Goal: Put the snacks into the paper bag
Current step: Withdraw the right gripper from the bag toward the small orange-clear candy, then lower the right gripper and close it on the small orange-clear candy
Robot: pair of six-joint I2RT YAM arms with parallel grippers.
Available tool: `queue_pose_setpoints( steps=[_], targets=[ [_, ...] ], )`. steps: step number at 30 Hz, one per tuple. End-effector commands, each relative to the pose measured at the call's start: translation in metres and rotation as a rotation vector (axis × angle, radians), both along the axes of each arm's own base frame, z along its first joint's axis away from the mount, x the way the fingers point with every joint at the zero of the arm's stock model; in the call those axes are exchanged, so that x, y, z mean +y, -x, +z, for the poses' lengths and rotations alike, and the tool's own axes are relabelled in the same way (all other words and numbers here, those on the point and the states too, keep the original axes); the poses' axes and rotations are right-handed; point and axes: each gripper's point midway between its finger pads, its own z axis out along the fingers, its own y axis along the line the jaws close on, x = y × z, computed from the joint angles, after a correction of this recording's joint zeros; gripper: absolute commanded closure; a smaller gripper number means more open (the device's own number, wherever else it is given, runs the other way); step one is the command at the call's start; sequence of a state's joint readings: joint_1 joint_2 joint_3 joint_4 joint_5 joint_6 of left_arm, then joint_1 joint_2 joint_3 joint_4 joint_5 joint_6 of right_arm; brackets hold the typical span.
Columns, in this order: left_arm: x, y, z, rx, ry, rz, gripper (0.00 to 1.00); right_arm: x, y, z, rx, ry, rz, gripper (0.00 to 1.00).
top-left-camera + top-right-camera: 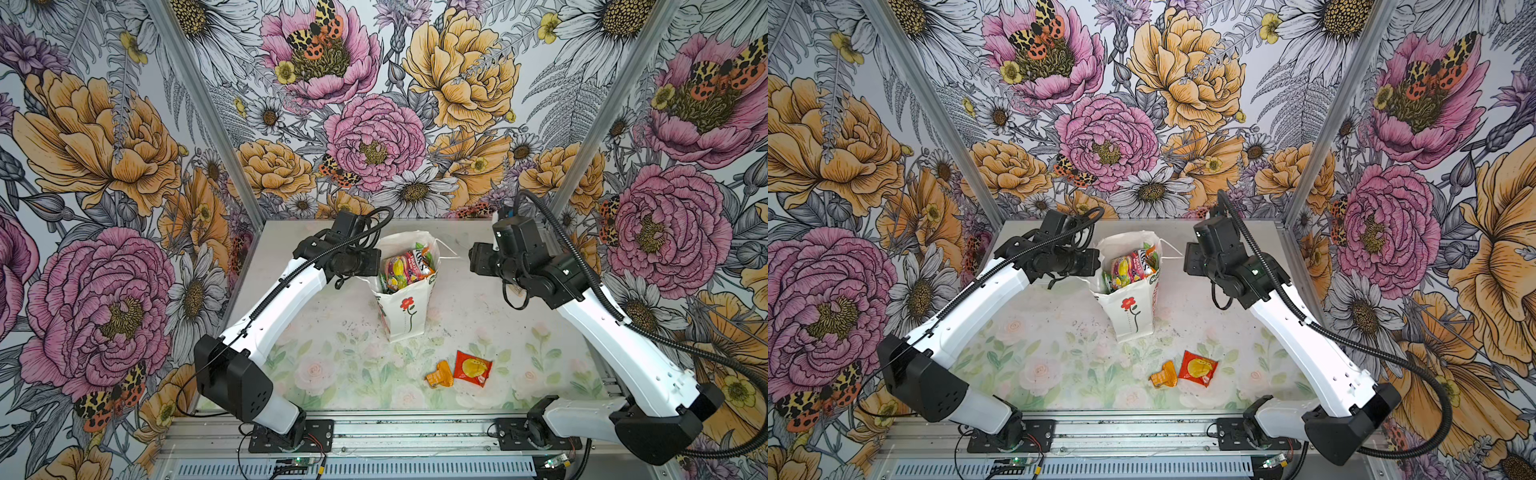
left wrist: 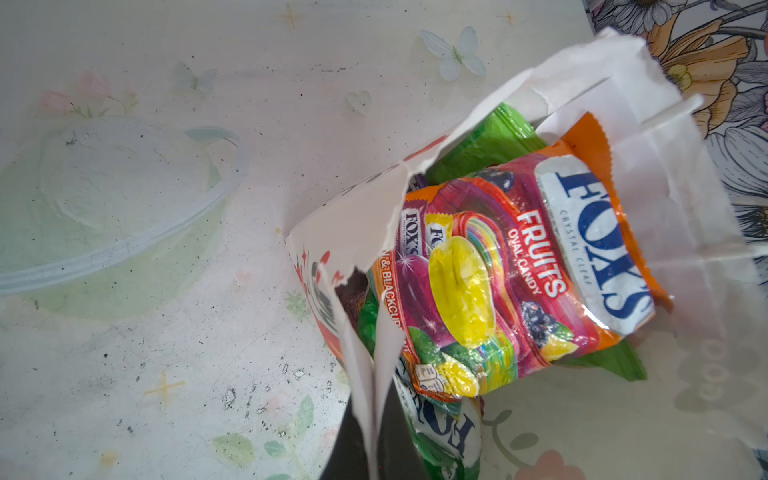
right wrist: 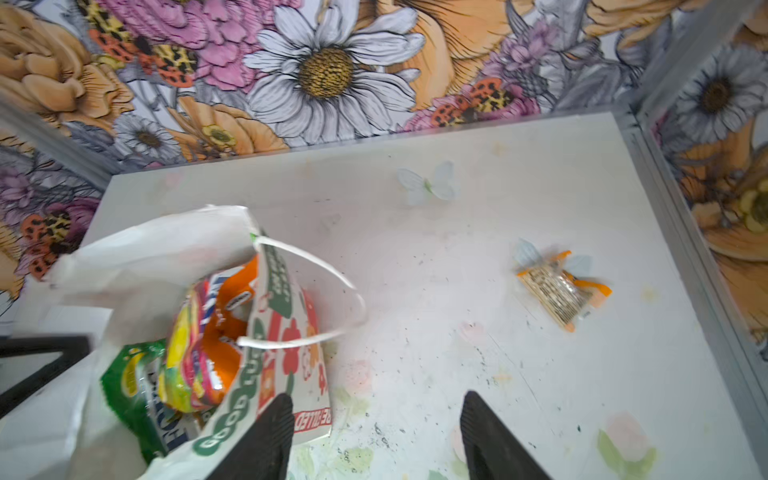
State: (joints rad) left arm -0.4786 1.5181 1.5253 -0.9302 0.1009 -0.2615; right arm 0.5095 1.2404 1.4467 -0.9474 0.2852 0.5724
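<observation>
Set high above the near edge of the table [image 1: 465, 324] in both top views, side by side, facing down and toward the back wall [image 1: 374, 124], far enough off to take in the left arm [image 1: 282, 299], the right arm [image 1: 615, 332], the whole tabletop and the paper bag [image 1: 405, 316] standing mid-table. Mounted on the left wrist, very near, looking steeply down into the bag's open mouth onto the FOX'S packet [image 2: 519, 270]. Mounted on the right wrist, slightly farther off, looking slantwise across the bag's rim and the far tabletop to that same back wall.

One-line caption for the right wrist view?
Open right tool beside the snack-filled paper bag; an orange packet lies apart.
</observation>
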Motion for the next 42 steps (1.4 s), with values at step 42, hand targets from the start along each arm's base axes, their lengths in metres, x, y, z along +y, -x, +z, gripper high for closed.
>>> queue_pose_setpoints(
  steps=[42],
  targets=[
    [-0.001,-0.004,0.026,-0.093,0.036,0.003,1.0,-0.181,-0.092,-0.208,0.362,-0.231,-0.462,0.0]
  ],
)
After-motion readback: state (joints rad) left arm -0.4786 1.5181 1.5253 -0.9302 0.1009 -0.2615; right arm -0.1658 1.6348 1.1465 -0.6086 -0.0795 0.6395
